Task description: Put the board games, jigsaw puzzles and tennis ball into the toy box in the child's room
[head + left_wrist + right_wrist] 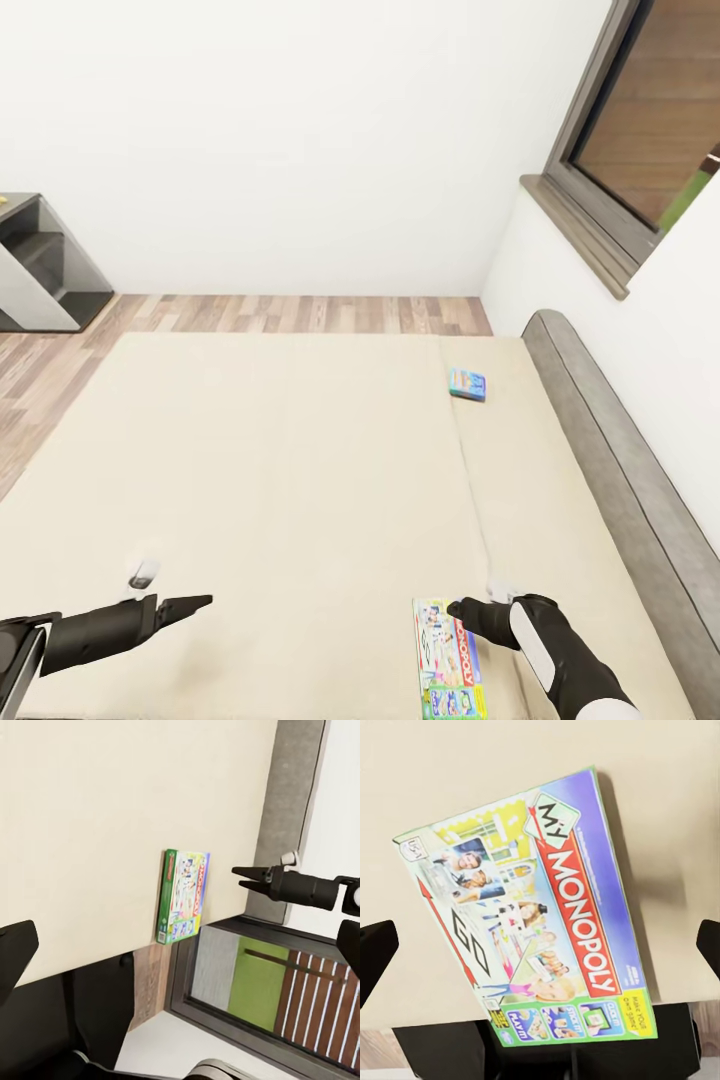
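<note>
Hovering with fingers apart, the right pincer [462, 608] meets the Monopoly game's [447, 660] far edge; wide bed [280, 470] lies beyond.

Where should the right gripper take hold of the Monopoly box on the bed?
Probably across its two long edges, coming straight down from above. The Monopoly box lies flat on the bed, so only its thin sides offer purchase. In the right wrist view the open fingers already straddle it. The right gripper hovers at its far end, and a mid-length hold should balance better.
</note>
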Available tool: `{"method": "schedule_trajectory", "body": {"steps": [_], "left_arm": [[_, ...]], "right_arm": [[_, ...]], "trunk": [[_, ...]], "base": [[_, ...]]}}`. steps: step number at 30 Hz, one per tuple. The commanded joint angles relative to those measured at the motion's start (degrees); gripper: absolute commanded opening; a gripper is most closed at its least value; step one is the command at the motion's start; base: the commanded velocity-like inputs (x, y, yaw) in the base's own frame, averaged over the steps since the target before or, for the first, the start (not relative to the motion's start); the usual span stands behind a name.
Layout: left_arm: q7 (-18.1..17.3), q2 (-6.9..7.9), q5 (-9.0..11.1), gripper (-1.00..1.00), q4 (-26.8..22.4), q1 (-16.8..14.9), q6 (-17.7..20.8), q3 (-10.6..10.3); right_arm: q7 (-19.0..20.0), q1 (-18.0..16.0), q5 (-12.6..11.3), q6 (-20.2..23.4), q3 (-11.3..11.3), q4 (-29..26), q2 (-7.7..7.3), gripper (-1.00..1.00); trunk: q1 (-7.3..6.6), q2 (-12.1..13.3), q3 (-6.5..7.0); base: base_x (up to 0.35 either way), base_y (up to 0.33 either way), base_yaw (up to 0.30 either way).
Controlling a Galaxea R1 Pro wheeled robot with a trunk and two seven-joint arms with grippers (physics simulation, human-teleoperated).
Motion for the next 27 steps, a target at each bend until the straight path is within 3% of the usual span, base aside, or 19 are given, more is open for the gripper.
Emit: {"method": "schedule_trajectory", "body": {"steps": [1, 22, 27], "left_arm": [[-0.21, 0.05, 0.11, 1.00, -0.02, -0.03, 0.64, 0.03], [-0.27, -0.01, 0.35, 1.00, -0.03, -0.03, 0.70, -0.03], [-2.03, 0.17, 0.40, 1.00, -1.14, -0.03, 0.86, -0.09]], "right_arm": [[0.26, -0.02, 0.18, 0.29, -0.19, -0.06, 0.04, 1.00], [0.42, -0.02, 0.13, 0.34, -0.20, -0.14, -0.02, 1.00], [0.42, -0.02, 0.17, 0.29, -0.18, -0.14, -0.02, 1.00]], "trunk": [[0.03, -0.10, -0.18], [0.03, -0.10, -2.16], [0.03, -0.10, -2.63]], "base": [[0.000, 0.000, 0.000], [0.000, 0.000, 0.000], [0.000, 0.000, 0.000]]}}
